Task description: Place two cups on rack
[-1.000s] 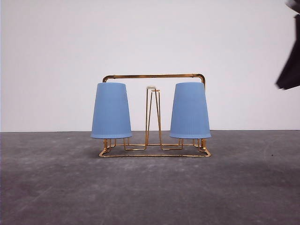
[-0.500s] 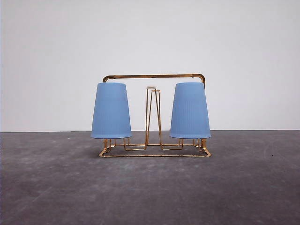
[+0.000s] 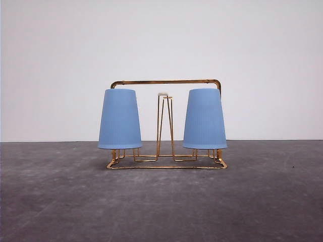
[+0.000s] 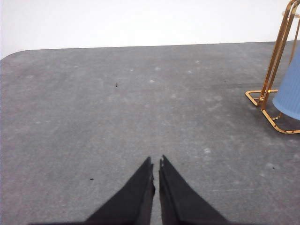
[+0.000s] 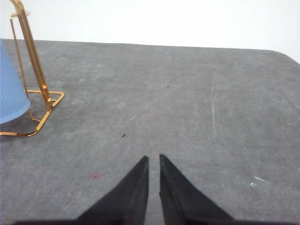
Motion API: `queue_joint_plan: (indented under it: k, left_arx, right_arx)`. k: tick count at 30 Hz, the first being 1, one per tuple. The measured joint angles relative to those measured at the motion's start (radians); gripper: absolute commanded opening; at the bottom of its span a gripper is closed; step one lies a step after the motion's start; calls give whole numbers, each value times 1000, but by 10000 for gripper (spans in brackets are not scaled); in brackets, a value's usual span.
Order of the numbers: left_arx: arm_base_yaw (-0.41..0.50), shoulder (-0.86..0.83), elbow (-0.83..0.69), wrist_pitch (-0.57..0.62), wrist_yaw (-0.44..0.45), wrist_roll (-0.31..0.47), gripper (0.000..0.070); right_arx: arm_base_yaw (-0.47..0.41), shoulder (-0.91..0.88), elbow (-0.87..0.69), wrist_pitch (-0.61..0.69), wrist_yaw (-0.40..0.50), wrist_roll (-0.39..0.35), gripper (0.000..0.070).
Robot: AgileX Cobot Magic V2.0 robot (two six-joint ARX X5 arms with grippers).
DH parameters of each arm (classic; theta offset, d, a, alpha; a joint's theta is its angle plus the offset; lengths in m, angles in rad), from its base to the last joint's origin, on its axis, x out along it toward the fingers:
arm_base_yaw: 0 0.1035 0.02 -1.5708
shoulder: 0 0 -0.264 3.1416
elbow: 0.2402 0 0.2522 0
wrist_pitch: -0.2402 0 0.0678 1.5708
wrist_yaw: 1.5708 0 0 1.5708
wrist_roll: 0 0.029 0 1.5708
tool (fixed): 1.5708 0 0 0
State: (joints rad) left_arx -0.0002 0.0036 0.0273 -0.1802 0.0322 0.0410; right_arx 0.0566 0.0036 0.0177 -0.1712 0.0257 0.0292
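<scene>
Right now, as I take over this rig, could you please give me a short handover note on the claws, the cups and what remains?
Left claw: shut, empty, over bare grey table, off to the side of the rack.
Right claw: shut, empty, likewise off to the rack's other side.
Gold wire rack: upright mid-table.
Left blue cup and right blue cup: both upside down on the rack's outer prongs; the middle prong is bare.
Done: both cups racked.
Left: nothing apparent.

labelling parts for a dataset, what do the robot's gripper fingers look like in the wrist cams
Both the left gripper and the right gripper have two plain matte black fingers, wedge-shaped and tapering to narrow pointed tips. No markings or cables are visible on them.
</scene>
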Motion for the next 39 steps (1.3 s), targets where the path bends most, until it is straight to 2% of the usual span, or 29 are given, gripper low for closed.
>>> queue_joint_plan:
  k: [39]
  left_arx:
    - [0,0,0,0,0,0,0]
  right_arx:
    - [0,0,0,3,0,0,42]
